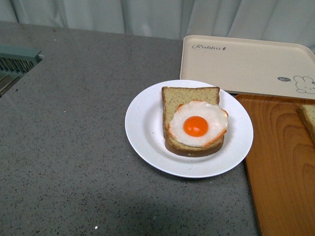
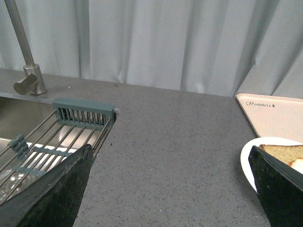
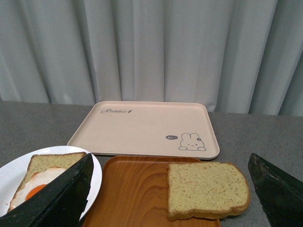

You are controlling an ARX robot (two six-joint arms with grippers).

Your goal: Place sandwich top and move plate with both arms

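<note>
The white plate (image 1: 142,129) sits mid-counter and holds a bread slice (image 1: 189,98) with a fried egg (image 1: 198,124) on it. The sandwich top (image 3: 207,189), a plain speckled slice, lies on the wooden tray (image 3: 132,189); only its edge (image 1: 309,120) shows at the right border of the front view. My right gripper (image 3: 173,201) is open and empty, its fingers wide either side of the sandwich top and above it. My left gripper (image 2: 173,194) is open and empty over bare counter, left of the plate (image 2: 248,161). Neither arm shows in the front view.
A cream rabbit-print tray (image 1: 246,61) lies behind the plate and the wooden tray (image 1: 280,167). A sink with a green-grey wire rack (image 2: 71,127) and a tap (image 2: 26,66) lies at the far left. Grey curtains hang behind the counter.
</note>
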